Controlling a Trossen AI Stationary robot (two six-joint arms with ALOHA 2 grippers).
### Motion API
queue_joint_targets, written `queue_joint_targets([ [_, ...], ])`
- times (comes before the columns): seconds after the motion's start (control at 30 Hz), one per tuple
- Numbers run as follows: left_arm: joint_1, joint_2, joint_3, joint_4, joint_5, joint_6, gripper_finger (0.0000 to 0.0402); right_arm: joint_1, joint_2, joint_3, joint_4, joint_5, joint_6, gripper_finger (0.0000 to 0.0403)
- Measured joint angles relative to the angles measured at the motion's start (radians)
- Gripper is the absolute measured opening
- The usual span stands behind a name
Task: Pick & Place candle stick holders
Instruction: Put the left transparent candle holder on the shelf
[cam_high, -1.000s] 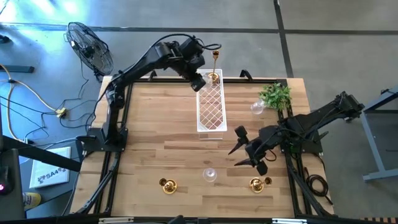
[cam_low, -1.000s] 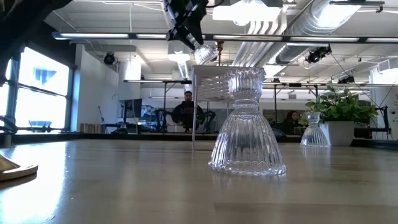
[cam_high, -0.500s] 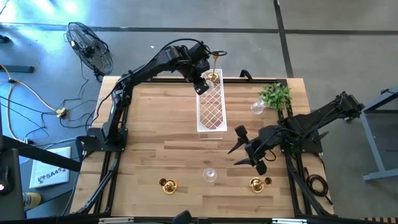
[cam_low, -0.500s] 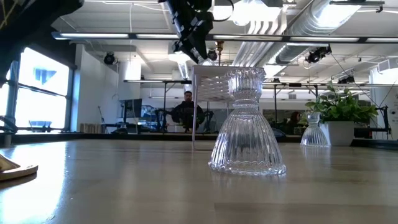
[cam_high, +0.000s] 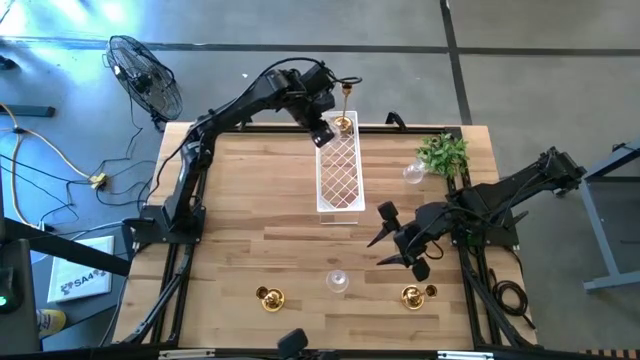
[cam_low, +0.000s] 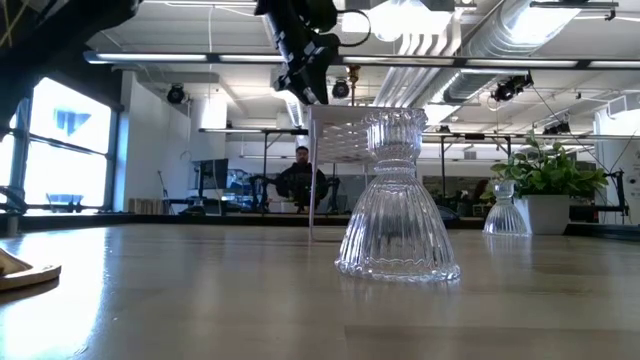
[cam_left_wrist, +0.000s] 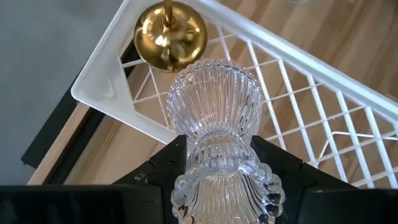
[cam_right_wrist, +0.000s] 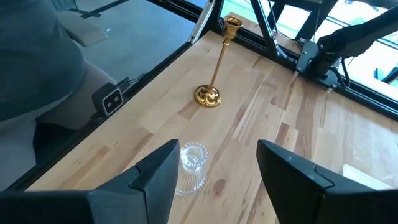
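One tall gold candle stick holder (cam_high: 344, 122) stands in the white lattice tray (cam_high: 338, 172); the left claw (cam_left_wrist: 217, 163) pinches a ribbed clear glass holder (cam_left_wrist: 214, 118) above it, the right claw (cam_right_wrist: 214, 171) waits spread, and four holders remain on the table (cam_high: 250, 210).

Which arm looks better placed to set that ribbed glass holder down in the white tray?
The left. Its end effector already grips the glass holder right above the white tray, while the right end effector hangs open and empty, away from the tray.

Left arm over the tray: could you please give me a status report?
Left gripper shut on glass holder, above white tray. Right gripper open, idle. Gold holder already in tray; path clear.
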Motion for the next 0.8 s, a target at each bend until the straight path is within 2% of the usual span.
queue_joint_targets([
  [0.13,0.000,0.020,0.002,0.004,0.039,0.001,0.0153,0.001,0.000,0.000,-0.001,0.000,0.000,0.0211],
  [0.8,0.000,0.058,0.005,-0.010,0.014,0.020,0.0153,0.038,0.000,0.000,-0.016,0.002,-0.002,0.0211],
])
